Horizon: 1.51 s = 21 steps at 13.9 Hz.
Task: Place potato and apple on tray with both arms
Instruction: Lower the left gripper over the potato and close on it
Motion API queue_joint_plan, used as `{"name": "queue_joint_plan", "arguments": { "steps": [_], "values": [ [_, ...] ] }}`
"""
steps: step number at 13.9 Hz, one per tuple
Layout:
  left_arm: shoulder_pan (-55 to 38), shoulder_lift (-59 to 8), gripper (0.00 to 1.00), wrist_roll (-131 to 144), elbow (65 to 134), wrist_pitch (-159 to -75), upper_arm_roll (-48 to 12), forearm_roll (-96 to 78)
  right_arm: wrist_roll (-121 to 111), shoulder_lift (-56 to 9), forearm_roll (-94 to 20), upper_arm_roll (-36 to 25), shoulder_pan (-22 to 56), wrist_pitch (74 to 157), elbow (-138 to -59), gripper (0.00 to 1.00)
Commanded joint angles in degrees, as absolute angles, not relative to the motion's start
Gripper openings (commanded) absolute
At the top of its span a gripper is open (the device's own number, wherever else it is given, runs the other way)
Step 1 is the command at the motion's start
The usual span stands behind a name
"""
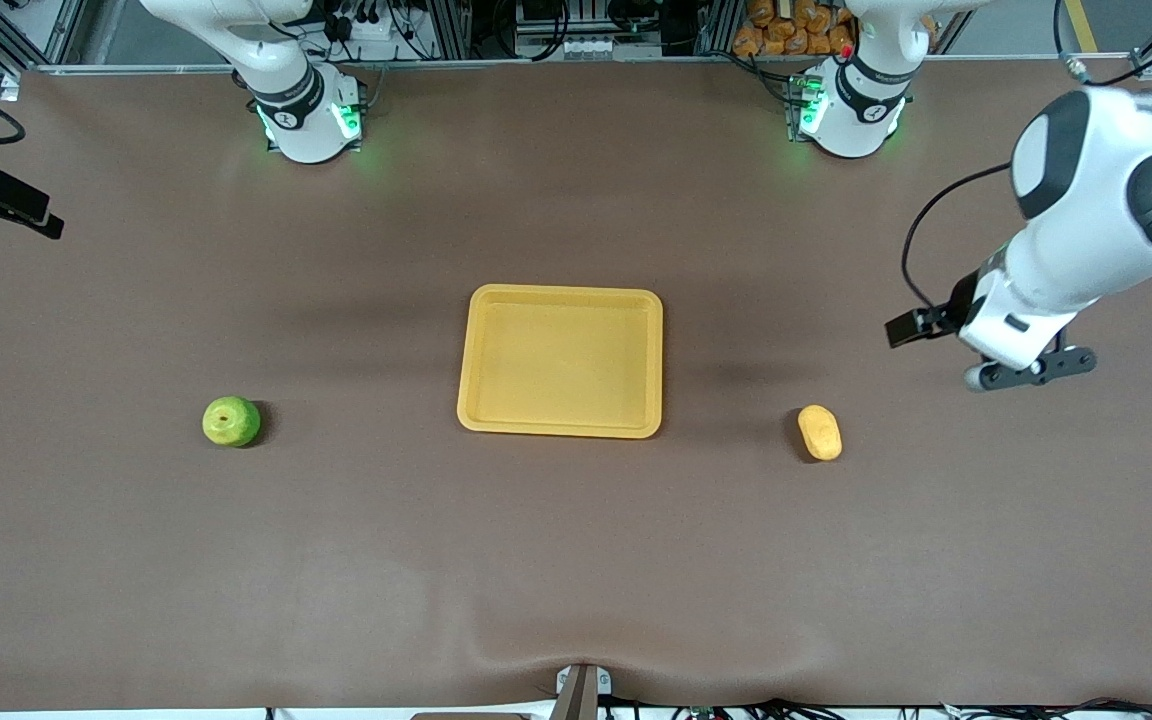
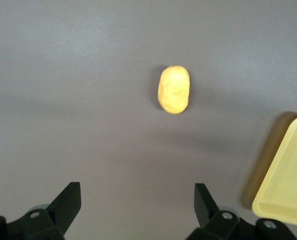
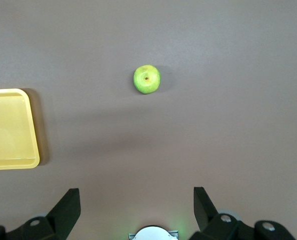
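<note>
Resting on the brown table (image 1: 576, 560), the yellow tray (image 1: 477, 365) sat roughly midway between the two arms' ends, with nothing in it. The potato (image 1: 820, 432) lay on the bare table toward the left arm's end, apart from the tray and slightly nearer the front camera than the tray's nearest rim. The green apple (image 1: 231, 421) lay well apart from the tray toward the right arm's end, its brown stem dimple turned upward.

The left gripper (image 1: 1029, 370) hung in the air over the table at the left arm's end, off to the side of the potato and not above it. In the left wrist view its two black fingers (image 2: 66, 205) were spread wide with only tabletop between them; the potato (image 2: 174, 89) and a corner of the tray (image 2: 284, 186) showed below, untouched.

The right gripper (image 3: 133, 207) could just be seen at the left edge of the front camera's view. In the right wrist view its fingers (image 3: 63, 207) were likewise parted wide and held nothing, high over the table, with the apple (image 3: 147, 79) and an edge of the tray (image 3: 11, 129) in sight beneath.
</note>
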<state>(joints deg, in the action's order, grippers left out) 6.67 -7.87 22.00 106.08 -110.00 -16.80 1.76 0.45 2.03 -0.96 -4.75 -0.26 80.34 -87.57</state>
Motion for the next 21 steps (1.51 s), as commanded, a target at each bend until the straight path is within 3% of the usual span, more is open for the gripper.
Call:
{"name": "queue_joint_plan", "arguments": {
  "steps": [1, 10, 16, 21],
  "values": [
    [6.7, -10.9, 1.0, 23.8, 106.0, -113.6, -17.0, 1.3, 0.6, 0.3, -0.5, -4.5, -0.8, 80.1, -85.6, 1.0],
    [4.3, -20.6, 1.0, 33.7, 106.1, -124.3, -17.1, 5.0, 0.6, -1.8, -0.6, -4.5, -0.4, 80.3, -84.6, 1.0],
    [4.2, -24.8, 1.0, 36.2, 106.1, -128.8, -17.1, 9.5, 0.5, -7.3, 0.1, -4.5, -0.8, 80.3, -81.7, 1.0],
    [4.1, -27.3, 1.0, 37.1, 106.0, -132.1, -17.1, 9.6, -0.1, -8.0, -1.2, -4.5, -3.3, 80.2, -81.6, 1.0]
  ]
}}
